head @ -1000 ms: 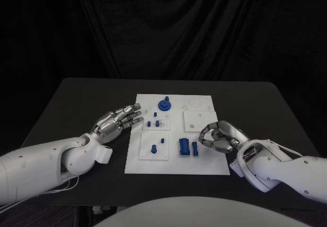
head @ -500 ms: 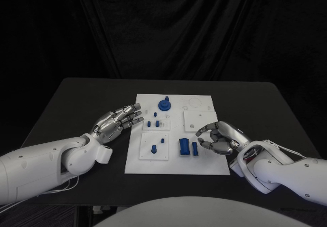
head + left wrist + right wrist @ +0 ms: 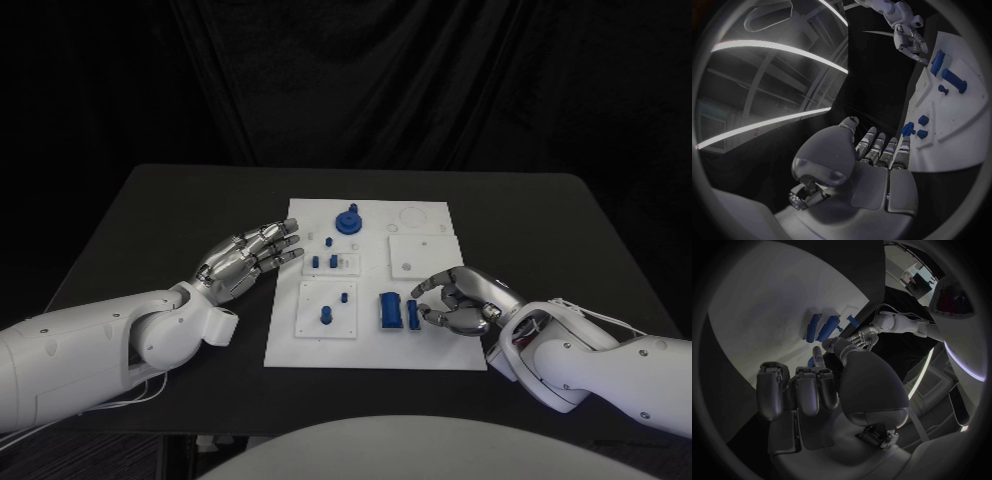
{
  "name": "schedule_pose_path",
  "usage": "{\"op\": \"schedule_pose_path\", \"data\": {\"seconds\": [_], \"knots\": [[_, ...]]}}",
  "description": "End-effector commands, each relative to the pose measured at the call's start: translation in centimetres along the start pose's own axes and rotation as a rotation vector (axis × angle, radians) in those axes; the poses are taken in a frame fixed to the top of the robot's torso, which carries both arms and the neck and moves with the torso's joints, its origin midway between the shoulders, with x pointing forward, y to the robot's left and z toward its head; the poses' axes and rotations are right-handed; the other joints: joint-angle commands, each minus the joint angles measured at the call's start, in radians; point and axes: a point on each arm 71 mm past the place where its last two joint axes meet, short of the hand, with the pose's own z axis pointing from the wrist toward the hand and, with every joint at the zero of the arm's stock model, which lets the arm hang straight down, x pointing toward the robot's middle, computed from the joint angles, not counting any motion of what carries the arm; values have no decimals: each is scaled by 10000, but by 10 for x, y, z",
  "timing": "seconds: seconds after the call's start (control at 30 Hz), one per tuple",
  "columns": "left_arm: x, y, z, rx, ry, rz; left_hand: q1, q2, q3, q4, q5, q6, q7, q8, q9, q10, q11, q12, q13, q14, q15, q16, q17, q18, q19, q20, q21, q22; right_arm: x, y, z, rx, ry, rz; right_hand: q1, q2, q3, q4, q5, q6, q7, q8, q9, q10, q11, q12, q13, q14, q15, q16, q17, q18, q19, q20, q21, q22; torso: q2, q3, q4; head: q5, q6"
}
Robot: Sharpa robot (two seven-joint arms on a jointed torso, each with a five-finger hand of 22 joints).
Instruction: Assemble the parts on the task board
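Head view: my right hand [image 3: 459, 300] has slid in towards the blue parts [image 3: 397, 310] on the task board [image 3: 433, 345], fingers curled, holding nothing I can see; left hand [image 3: 253, 255] stays spread wide above the worktop [image 3: 173, 210]. Right wrist view: thumb hides any contact

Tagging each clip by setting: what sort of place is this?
Probably a robot test lab: a black table before dark curtains, with a white task board holding blue parts, and bare ceiling light strips.
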Motion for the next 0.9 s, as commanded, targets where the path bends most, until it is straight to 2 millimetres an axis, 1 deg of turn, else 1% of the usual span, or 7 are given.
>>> {"op": "schedule_pose_path", "data": {"seconds": [0.03,0.23,0.37,0.9], "knots": [[2,0,0,98,103,-107,102,-18,71,14,59,-6,289,44,6,-2,-30,36,10,77,19,58,15,-161,73,-20,60,-9,4,-3,0,330,416,-180,-11,-37,5,-57,26,-61,18,-87,-39,1059,38,28,2633,965,28,37,2228,28,574,56,10,2278,2,0,2,-5,-2],[2,0,0,93,106,-110,102,-18,71,14,59,-6,289,44,6,-2,-30,36,10,77,19,58,15,-161,73,-20,60,-9,6,-5,1,478,563,-229,-42,-31,11,-64,-2,-77,26,-138,-95,1059,47,28,2633,962,33,32,2214,32,566,58,-4,2272,3,0,4,-13,-2],[2,0,0,86,109,-113,102,-18,71,14,59,-6,289,44,6,-2,-30,36,10,77,19,58,15,-161,73,-20,60,-9,7,-6,2,616,715,-318,-160,21,4,-30,-94,63,48,-160,-188,1059,124,28,2633,959,88,28,2202,32,560,90,-11,2269,1,-1,2,0,-2],[1,0,0,86,98,-106,96,-26,83,10,57,-9,284,53,6,-2,-32,46,11,78,22,58,15,-166,86,-21,65,-7,9,-11,2,1013,954,-473,-285,62,-21,-4,-226,96,133,-272,-350,1059,232,28,2633,929,178,-17,2065,59,507,162,-108,2230,0,-1,0,-9,-2]]}}
